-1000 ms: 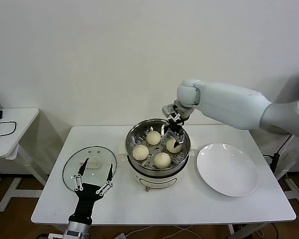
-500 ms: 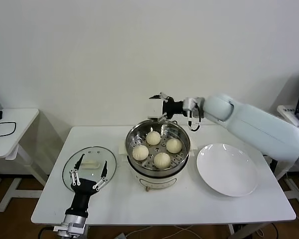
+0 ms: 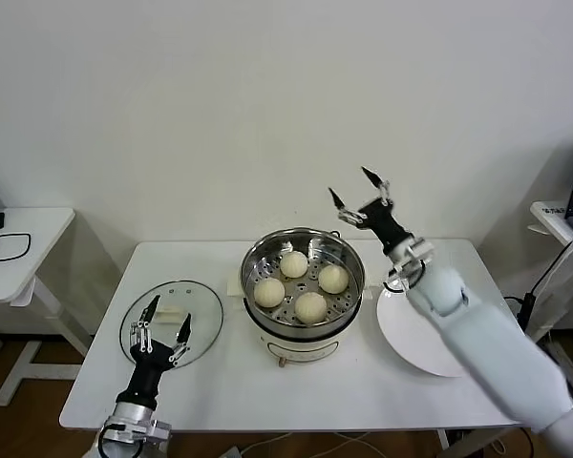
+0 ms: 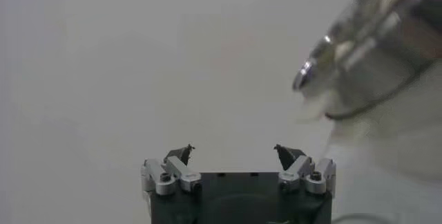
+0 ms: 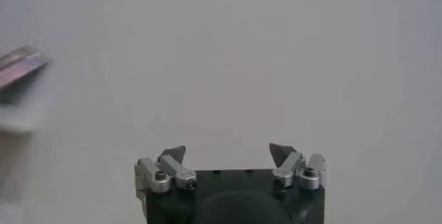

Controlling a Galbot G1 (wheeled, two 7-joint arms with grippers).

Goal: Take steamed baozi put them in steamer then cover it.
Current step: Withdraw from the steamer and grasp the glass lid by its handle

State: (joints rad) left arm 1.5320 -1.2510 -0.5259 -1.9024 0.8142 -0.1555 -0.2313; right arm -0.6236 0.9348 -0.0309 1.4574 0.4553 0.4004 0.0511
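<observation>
Nearest the camera, the left gripper [image 3: 161, 322] was seen raised well above the table, its fingers spread and empty, pointed toward the glass lid [image 3: 172, 321], which lay flat on the table to the left of the steamer [image 3: 304, 282]. The lid's white handle [image 3: 172, 317] was not yet grasped. Further in, the steamer stood at mid-table, and all four steamed baozi [image 3: 300, 282] were seen resting on its perforated floor, none touching the rim. Just to its right, the white plate [image 3: 411, 336] was left bare. Beyond, the right gripper [image 3: 356, 194] was raised above and behind the steamer's right side, its fingers likewise spread and holding nothing. The loading was therefore judged complete; only the covering remained, for which the lid would have to be gripped, lifted and seated on the steamer.
</observation>
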